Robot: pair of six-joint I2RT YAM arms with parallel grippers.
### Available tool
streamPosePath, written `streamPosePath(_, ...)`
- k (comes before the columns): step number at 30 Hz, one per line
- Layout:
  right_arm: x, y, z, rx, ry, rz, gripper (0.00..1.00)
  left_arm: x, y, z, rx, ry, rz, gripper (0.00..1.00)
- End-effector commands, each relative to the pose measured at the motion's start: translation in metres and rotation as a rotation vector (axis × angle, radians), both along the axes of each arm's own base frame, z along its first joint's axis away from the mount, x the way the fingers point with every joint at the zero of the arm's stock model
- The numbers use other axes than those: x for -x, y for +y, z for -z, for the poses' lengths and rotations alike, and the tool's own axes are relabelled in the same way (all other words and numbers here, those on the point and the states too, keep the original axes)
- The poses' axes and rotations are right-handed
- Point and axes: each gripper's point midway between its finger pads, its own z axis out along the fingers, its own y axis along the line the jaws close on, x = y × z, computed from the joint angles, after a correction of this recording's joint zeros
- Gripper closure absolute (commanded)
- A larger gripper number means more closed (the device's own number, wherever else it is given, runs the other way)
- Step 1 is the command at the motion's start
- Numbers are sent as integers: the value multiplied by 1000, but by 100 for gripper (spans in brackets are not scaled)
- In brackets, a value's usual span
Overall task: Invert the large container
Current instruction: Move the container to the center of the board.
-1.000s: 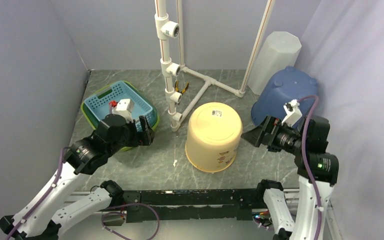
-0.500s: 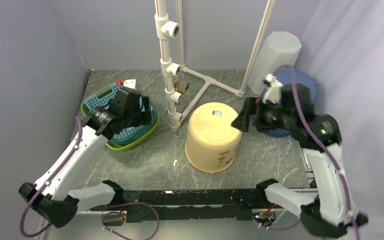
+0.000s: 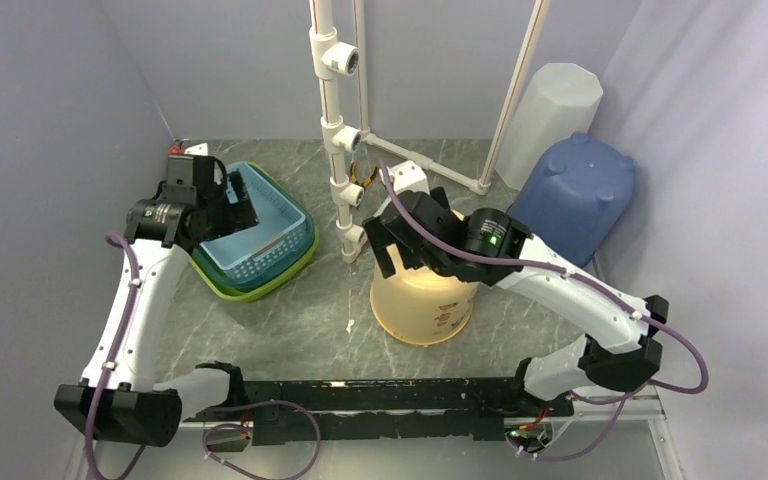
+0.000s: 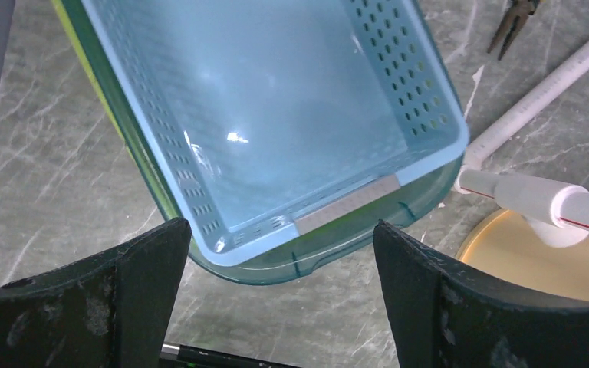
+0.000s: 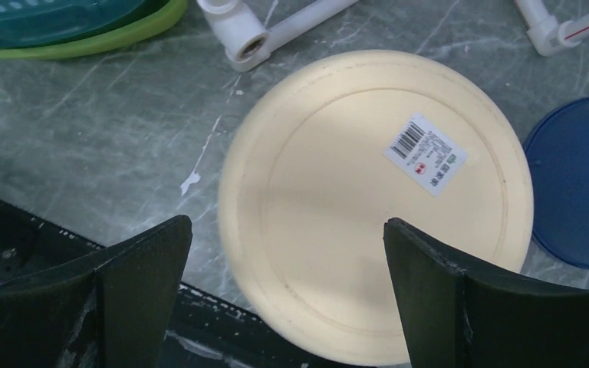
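Now, cream container [image 3: 430,300]: near the middle of the desk [image 3: 300,330], standing mouth down with its flat base up; the right wrist view shows a barcode sticker [image 5: 426,153] on that base.
Right gripper [image 3: 385,245]: hangs over the cream container's base, pointing down; jaws released and spread wide, one finger over the base and the other just off its left edge in its own view, grasping nothing.
Left gripper [image 3: 235,195]: over the near end of the blue basket [image 3: 270,235]; jaws released and wide apart, nothing between them.
Blue basket: perforated walls, inside bare, nested in a green basket [image 3: 278,283] on the left part of the desk.
Pipe frame [image 3: 345,150]: white, upright between the baskets and the cream container, with legs running along the desk toward the back right.
Pliers [image 3: 362,172]: lying just behind the pipe frame's post.
Blue container [image 3: 570,200]: at the right wall, base up and tilted.
White bin [image 3: 550,110]: in the back right corner, behind the blue container.
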Motion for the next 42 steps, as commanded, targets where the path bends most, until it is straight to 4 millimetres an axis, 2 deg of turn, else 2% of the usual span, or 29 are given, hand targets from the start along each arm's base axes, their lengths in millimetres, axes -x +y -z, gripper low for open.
streamPosePath(1,-22,-2,-32,-137,-182,46,0,1,3,8,84,11,35,5)
streamPosePath(5,-32,6,-22,-83,-214,34,0,-4,7,20,107,48,29,5)
streamPosePath(8,-42,12,-11,-22,-206,60,0,-9,10,20,99,44,31,5)
streamPosePath(11,-47,26,3,2,-199,25,0,-13,8,19,102,28,56,5)
streamPosePath(14,-53,26,20,19,-175,50,0,-14,6,21,105,43,70,5)
streamPosePath(16,-56,15,33,59,-160,99,0,-14,6,23,103,46,68,5)
streamPosePath(17,-57,6,38,88,-158,137,0,-14,13,24,103,44,45,5)
streamPosePath(20,-51,-18,55,149,-133,202,0,-14,15,24,99,39,42,5)
streamPosePath(24,-30,-52,73,171,-62,246,0,-13,15,24,98,39,44,5)
streamPosePath(29,6,-96,77,107,11,281,0,-11,15,26,95,42,51,5)
streamPosePath(31,18,-120,78,89,32,343,0,-10,16,28,93,48,52,5)
streamPosePath(34,24,-153,67,56,27,456,0,-10,16,28,92,46,51,5)
streamPosePath(36,21,-159,47,-2,2,480,0,-10,14,26,100,39,57,5)
streamPosePath(38,14,-145,18,-87,-41,414,0,-10,14,25,102,31,59,5)
streamPosePath(40,6,-118,-12,-198,-75,313,0,-10,15,23,99,30,56,5)
streamPosePath(42,-3,-86,-28,-265,-81,217,0,-8,16,22,92,29,48,5)
